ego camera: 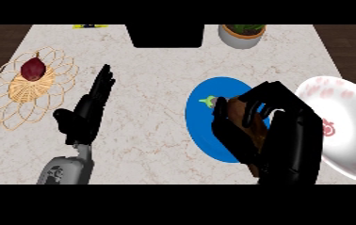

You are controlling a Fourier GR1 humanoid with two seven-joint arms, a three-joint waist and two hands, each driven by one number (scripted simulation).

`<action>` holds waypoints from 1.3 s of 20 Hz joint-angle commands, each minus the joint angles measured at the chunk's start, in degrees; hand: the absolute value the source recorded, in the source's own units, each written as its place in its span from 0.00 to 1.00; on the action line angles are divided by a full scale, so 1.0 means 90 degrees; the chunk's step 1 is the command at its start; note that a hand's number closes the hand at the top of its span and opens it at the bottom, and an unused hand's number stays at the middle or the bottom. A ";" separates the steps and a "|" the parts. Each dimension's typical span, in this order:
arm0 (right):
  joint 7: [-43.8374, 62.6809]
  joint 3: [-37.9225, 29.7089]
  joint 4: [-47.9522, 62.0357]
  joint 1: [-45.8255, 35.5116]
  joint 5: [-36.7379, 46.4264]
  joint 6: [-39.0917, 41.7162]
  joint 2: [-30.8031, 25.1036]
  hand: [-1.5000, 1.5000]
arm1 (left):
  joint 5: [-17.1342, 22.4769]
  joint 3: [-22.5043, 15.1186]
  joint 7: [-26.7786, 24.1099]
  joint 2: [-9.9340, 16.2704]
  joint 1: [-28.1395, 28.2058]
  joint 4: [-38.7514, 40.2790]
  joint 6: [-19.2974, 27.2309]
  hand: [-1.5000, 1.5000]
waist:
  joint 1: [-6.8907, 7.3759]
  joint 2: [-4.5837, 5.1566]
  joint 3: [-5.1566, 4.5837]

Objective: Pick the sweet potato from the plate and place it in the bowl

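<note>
Even bright light, soft shadows (slight blur)

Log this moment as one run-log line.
stage: grasp | right hand: curled round sweet potato over blue plate | left hand: open, resting on counter | bowl: beside plate, right, no sweet potato in it yet

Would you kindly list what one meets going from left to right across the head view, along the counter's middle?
Woven wire basket holding a red onion → left hand, open → blue plate → right hand, curled round the sweet potato → white bowl.
</note>
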 commanded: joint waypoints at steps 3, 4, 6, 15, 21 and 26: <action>0.0595 -0.1169 -0.0603 -0.1181 -0.0117 0.1662 -0.0013 1.00 | 0.0194 0.0230 -0.0024 0.0179 0.0103 -0.0067 -0.0227 0.50 | 0.0018 0.0010 0.0004; 0.0576 -0.1536 0.0027 -0.1670 -0.0246 0.1454 0.0006 1.00 | 0.0092 0.0204 -0.0166 0.0178 -0.0100 0.0232 -0.0240 0.50 | 0.0033 0.0027 0.0004; 0.0427 -0.2057 0.0224 -0.2034 -0.0395 0.1641 -0.0061 1.00 | 0.0000 0.0135 0.0068 0.0047 -0.0237 0.0045 -0.0053 0.50 | 0.0040 0.0023 0.0005; -0.0098 -0.3344 0.1019 -0.1742 -0.0778 0.2054 -0.1096 1.00 | -0.0116 0.0071 -0.0221 -0.0125 -0.0022 0.0300 0.0023 0.50 | 0.0014 0.0035 0.0007; -0.0979 -0.3724 0.1193 -0.0580 -0.0952 0.1999 -0.1813 1.00 | -0.0050 0.0039 -0.0061 -0.0024 0.0173 -0.0062 -0.0157 0.50 | -0.0003 0.0025 0.0011; -0.1451 -0.4397 0.1557 -0.0077 -0.1245 0.1485 -0.2007 1.00 | -0.0012 0.0146 -0.0029 0.0006 0.0328 -0.0257 -0.0170 0.50 | 0.0015 0.0019 0.0010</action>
